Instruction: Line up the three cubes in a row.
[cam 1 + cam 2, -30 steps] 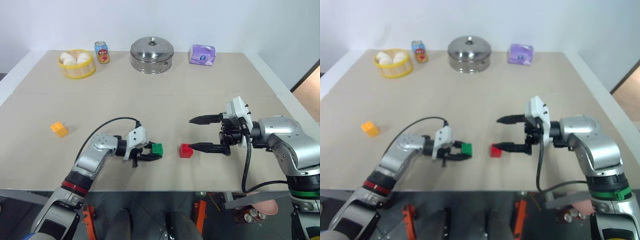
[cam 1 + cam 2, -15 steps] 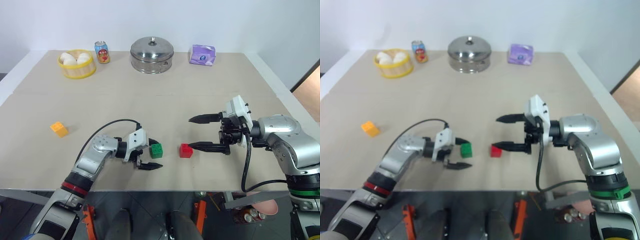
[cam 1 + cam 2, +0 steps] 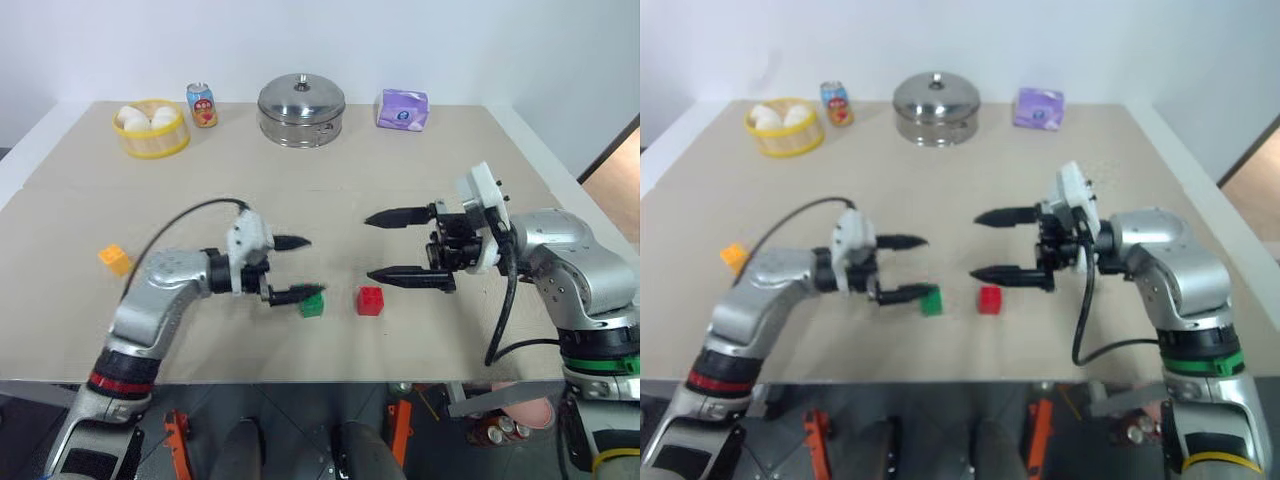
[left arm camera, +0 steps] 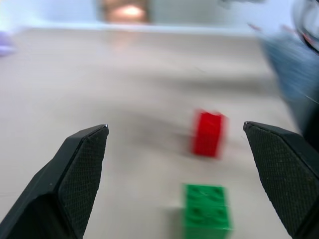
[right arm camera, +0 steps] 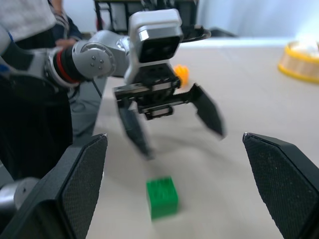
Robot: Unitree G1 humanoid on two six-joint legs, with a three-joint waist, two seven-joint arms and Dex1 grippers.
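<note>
The big tan table has lots of bare room in the middle. Along its far edge stand a shiny metal pot with a lid, a yellow basket of white eggs, a purple soft pack and a small drink can; their writing is too small to read.

The left gripper is wide open and holds nothing, just above the small green studded block. The right gripper is wide open too, empty. The small red studded block sits just beside the green one, near the front edge. The small orange-yellow block lies well apart, toward the left edge.
</note>
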